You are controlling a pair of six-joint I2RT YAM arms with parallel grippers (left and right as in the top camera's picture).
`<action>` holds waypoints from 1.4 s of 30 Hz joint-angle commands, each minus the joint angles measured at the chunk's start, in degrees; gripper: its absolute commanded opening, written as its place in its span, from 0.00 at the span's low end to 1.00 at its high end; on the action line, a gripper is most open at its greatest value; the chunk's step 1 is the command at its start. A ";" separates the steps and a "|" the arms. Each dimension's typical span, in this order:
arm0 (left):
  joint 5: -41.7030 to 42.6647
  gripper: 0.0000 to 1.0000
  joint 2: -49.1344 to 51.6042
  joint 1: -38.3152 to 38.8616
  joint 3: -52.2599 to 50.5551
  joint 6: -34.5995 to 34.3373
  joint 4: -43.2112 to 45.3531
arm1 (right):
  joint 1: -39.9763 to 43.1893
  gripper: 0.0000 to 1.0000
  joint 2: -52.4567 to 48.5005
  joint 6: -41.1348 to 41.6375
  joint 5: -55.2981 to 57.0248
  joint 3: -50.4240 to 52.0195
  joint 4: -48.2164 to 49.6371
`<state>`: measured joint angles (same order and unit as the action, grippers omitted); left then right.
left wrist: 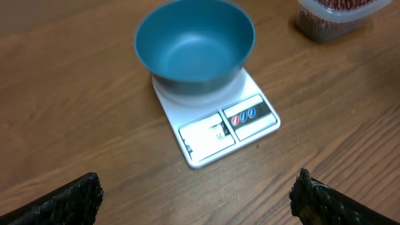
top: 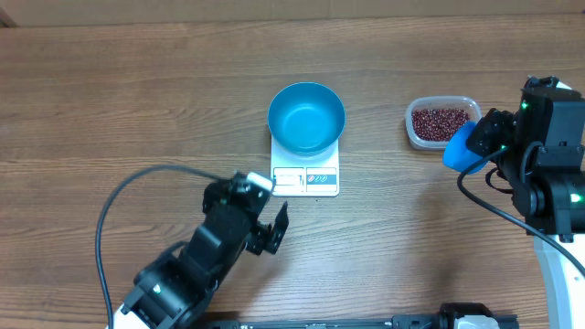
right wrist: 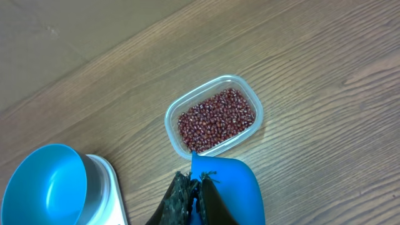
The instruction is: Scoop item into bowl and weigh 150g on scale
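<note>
Clamped tight in my right pincer [right wrist: 195,195], the blue scoop [right wrist: 230,187] hangs at the near edge of the clear tub [right wrist: 170,122], which sits at twelve o'clock from it. Red-brown beans [right wrist: 215,119] lie in a shallow layer there, so I'd judge a low, raking entry from the near wall best, then level the scoop before lifting so nothing rolls off. That tub looks light and may skid, so I'd press down, not forward. Empty, the blue bowl [right wrist: 44,184] rests on the white scale [right wrist: 106,187] at nine o'clock, well apart. My left pincer [left wrist: 197,203] gapes wide, holding nothing, at seven o'clock of the scale seen from overhead.
</note>
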<state>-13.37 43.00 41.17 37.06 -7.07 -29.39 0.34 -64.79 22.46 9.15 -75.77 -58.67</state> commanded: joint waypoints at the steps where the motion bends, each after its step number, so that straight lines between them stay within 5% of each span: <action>1: 1.92 0.99 -1.70 -0.33 -4.28 2.08 2.64 | 0.15 0.04 0.37 0.00 -0.44 -1.18 0.00; 24: 2.91 1.00 12.55 -0.33 -4.76 4.87 10.08 | 0.15 0.04 0.37 -0.04 -0.20 -1.18 -1.03; 33: 8.98 1.00 10.75 -0.26 -4.83 8.00 10.99 | 0.15 0.04 0.37 -0.07 -0.20 -1.18 -1.16; 42: 4.94 1.00 5.27 -0.33 -6.34 7.76 14.88 | 0.15 0.04 0.37 -0.07 -0.22 -1.18 -1.25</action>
<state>-7.31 50.39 41.17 32.25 0.23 -15.94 0.36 -64.77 22.44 8.95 -75.77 -59.96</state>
